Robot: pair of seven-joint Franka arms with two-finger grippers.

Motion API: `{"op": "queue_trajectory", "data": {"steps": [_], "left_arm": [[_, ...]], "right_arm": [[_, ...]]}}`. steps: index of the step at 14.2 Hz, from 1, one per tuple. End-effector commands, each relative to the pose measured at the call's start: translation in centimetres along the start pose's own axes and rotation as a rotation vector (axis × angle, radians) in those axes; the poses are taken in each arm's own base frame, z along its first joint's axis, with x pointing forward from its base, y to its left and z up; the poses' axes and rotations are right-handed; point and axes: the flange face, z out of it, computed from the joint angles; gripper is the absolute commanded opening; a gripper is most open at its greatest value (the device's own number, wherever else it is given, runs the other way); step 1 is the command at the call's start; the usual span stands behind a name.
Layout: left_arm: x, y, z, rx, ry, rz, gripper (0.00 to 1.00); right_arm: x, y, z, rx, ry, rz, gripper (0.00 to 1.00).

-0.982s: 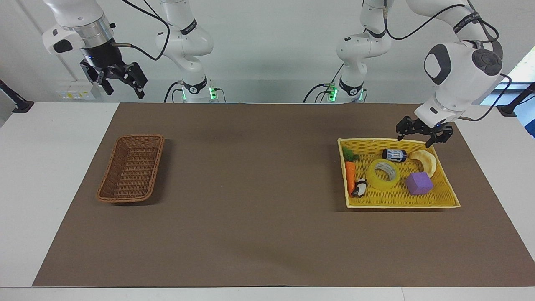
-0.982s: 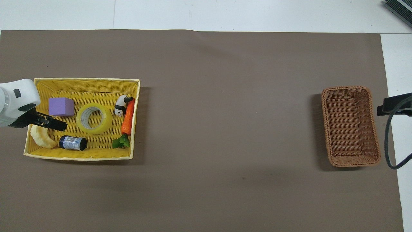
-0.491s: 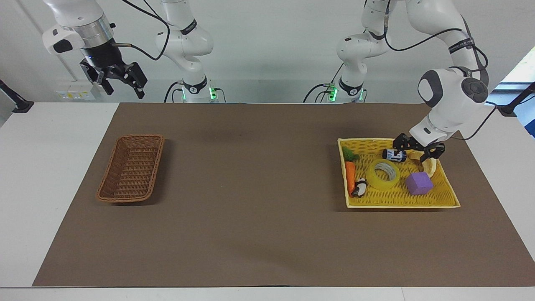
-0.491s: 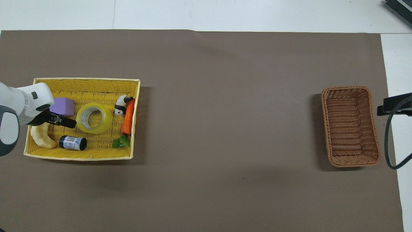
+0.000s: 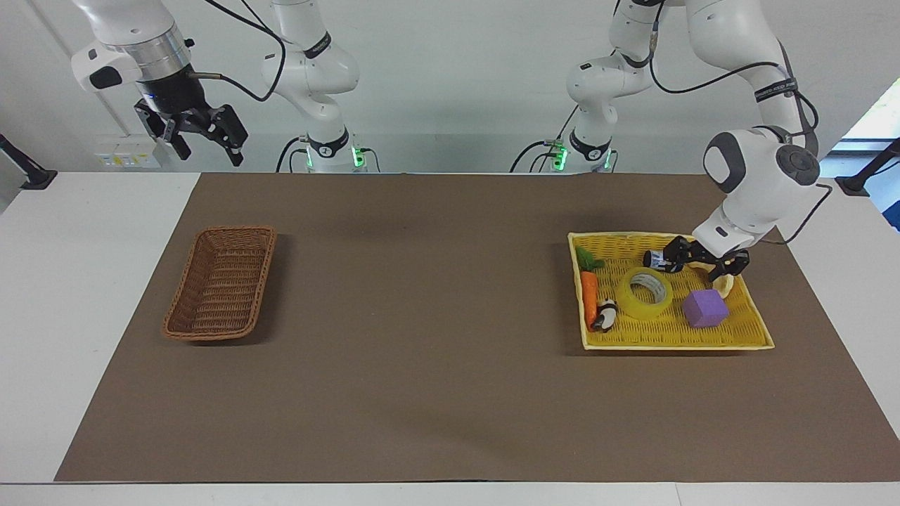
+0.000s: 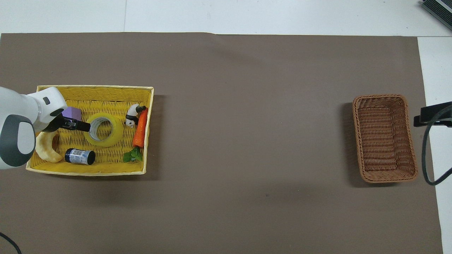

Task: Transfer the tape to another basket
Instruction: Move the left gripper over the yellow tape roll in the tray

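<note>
so, your brown mat (image 5: 450, 393) carries the yellow tray basket (image 5: 756, 320) at the left arm's end and the dark wicker basket (image 5: 221, 281) at the right arm's end. your tape (image 5: 645, 292) lies flat in the tray beside the purple cube (image 5: 705, 308). your left gripper (image 5: 703, 261) hangs low over the tray, fingers apart. your right gripper (image 5: 200, 137) waits high, fingers apart.

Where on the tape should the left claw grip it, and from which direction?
Judging by its pose, from above: the tape lies flat, hole up, in the yellow tray. Pinch the ring wall, one finger inside the core, on the side toward the left claw.
</note>
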Motion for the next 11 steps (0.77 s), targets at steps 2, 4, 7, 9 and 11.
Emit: {"op": "queue_trajectory", "data": {"steps": [2, 4, 7, 9, 11], "left_arm": [[0.2, 0.3, 1.3, -0.002, 0.015, -0.017, 1.00], [0.7, 1.3, 1.6, -0.001, 0.027, -0.004, 1.00], [1.0, 1.3, 0.6, 0.000, 0.026, 0.003, 1.00], [1.3, 1.2, -0.7, -0.001, 0.020, 0.002, 1.00], [1.7, 1.2, -1.7, -0.004, 0.008, -0.042, 1.00]], "right_arm": [[-0.6, 0.2, -0.2, 0.020, -0.004, -0.019, 1.00], [-0.6, 0.1, -0.2, 0.021, -0.004, -0.019, 1.00], [-0.6, 0.1, -0.2, 0.021, -0.004, -0.019, 1.00], [-0.8, 0.1, -0.1, 0.020, -0.015, -0.023, 1.00], [-0.8, 0.1, -0.1, 0.020, -0.016, -0.023, 1.00]]}}
